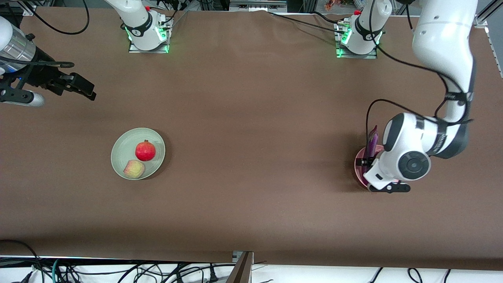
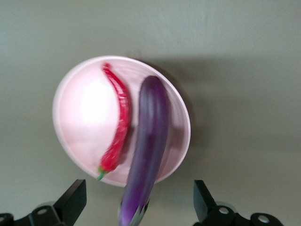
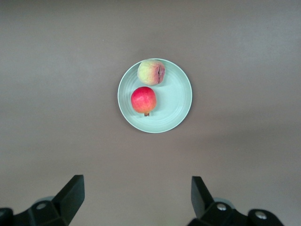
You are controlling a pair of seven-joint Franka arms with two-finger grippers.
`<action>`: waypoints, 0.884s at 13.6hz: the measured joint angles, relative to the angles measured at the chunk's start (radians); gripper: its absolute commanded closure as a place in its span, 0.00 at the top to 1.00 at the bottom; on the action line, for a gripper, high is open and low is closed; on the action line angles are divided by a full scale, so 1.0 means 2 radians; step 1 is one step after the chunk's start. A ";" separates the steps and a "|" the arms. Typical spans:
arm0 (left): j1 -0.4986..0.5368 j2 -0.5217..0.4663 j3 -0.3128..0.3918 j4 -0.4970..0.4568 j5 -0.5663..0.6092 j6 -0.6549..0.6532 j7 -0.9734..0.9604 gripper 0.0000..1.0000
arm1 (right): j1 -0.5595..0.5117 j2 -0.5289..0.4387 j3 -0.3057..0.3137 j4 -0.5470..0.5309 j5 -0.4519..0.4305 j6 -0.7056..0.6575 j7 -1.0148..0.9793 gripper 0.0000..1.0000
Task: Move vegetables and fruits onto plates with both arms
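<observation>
The eggplant (image 2: 146,146) is seen directly below the left gripper (image 2: 136,207), between its widely spread fingers, which touch nothing. Its long axis runs from the pink plate (image 2: 75,113) out past the plate's rim toward the gripper, so one end appears to overhang the rim. Whether it has fully settled cannot be told. The chili pepper (image 2: 117,127) lies on the same plate just beside the eggplant and roughly parallel to it.

The left gripper is the nearer one; any withdrawal would best be made straight up along that gap. The right gripper (image 1: 84,88) is high above the counter (image 1: 251,118) on the pale green plate's side, its fingers wide and empty.

The red fruit (image 3: 143,100) and the yellowish fruit (image 3: 151,72) rest touching on the pale green plate (image 3: 176,94), as shown in the right wrist view.

In the front view the pink plate (image 1: 359,163) is largely hidden by the left arm, and the chili pepper is not seen there at all; only the left wrist view shows it.
</observation>
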 measured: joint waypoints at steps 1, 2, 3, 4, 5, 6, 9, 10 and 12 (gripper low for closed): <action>0.000 -0.029 -0.001 0.004 0.000 -0.011 0.000 1.00 | -0.001 0.001 0.000 0.000 -0.001 0.000 0.001 1.00; 0.000 -0.060 -0.002 0.004 -0.004 -0.018 0.000 1.00 | -0.001 0.002 0.000 0.000 -0.002 -0.001 0.004 1.00; 0.000 -0.090 -0.002 0.004 -0.013 -0.023 0.000 1.00 | -0.001 0.004 0.000 0.000 -0.002 0.000 0.010 1.00; 0.001 -0.117 -0.002 0.005 -0.027 -0.029 0.000 1.00 | -0.001 0.005 0.000 0.000 -0.002 0.000 0.014 1.00; 0.002 -0.143 -0.001 0.004 -0.043 -0.042 0.000 1.00 | -0.001 0.007 0.000 0.001 -0.002 0.001 0.015 1.00; 0.006 -0.167 -0.001 0.004 -0.058 -0.057 0.000 1.00 | -0.001 0.008 0.000 0.001 -0.002 0.001 0.016 1.00; 0.024 -0.210 -0.001 0.001 -0.095 -0.086 0.002 1.00 | -0.001 0.009 0.000 0.001 -0.004 0.002 0.017 1.00; 0.030 -0.219 -0.002 -0.005 -0.105 -0.092 0.008 1.00 | -0.001 0.009 0.000 0.001 -0.004 0.002 0.017 1.00; 0.038 -0.240 -0.001 -0.031 -0.106 -0.098 0.043 1.00 | -0.001 0.010 0.000 0.002 -0.004 0.002 0.017 1.00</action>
